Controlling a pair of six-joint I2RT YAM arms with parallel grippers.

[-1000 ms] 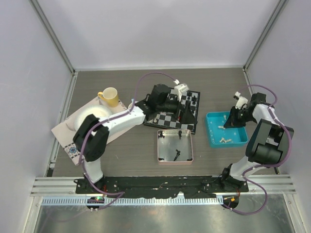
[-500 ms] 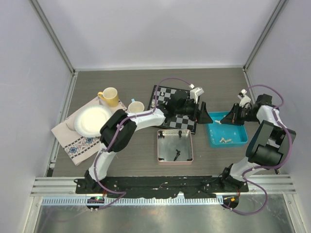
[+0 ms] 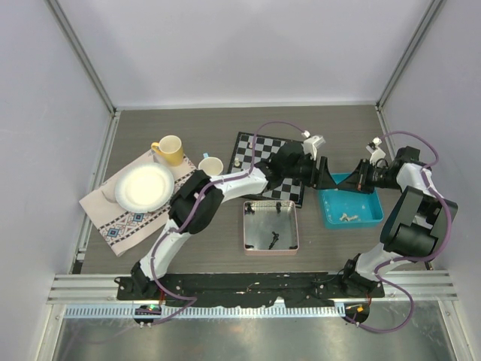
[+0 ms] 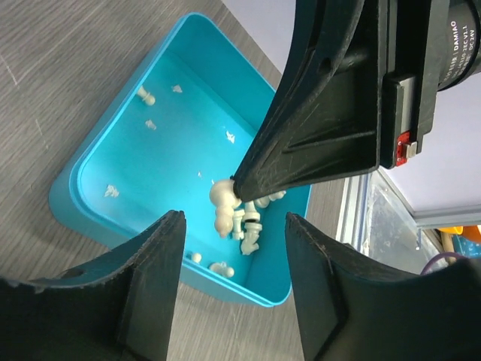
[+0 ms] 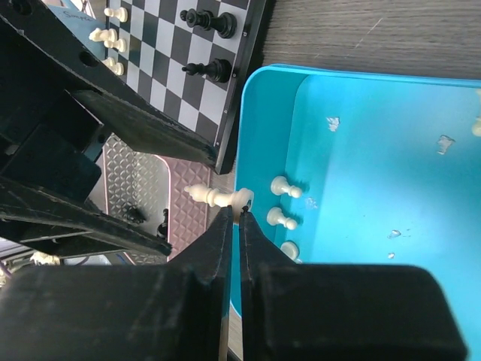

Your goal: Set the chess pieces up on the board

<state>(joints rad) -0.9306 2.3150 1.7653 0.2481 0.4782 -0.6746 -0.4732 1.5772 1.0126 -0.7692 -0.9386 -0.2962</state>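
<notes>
Overhead, I see the left gripper (image 3: 328, 173) and right gripper (image 3: 342, 180) crowding the shallow blue plastic tray (image 3: 366, 204) beside the black-and-white checked chessboard (image 3: 259, 150); they could bump. Left wrist: the left gripper is about half open. Only the right wrist makes plain that the right gripper pinches an off-white plastic chessman (image 5: 214, 197) by its base over the tray's rim, perhaps thinly; it might swivel loose.

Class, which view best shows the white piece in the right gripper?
Right wrist: the white piece shows clearly, pinched by the right gripper. Left wrist merges it with loose pieces; top view, too small to see.
</notes>
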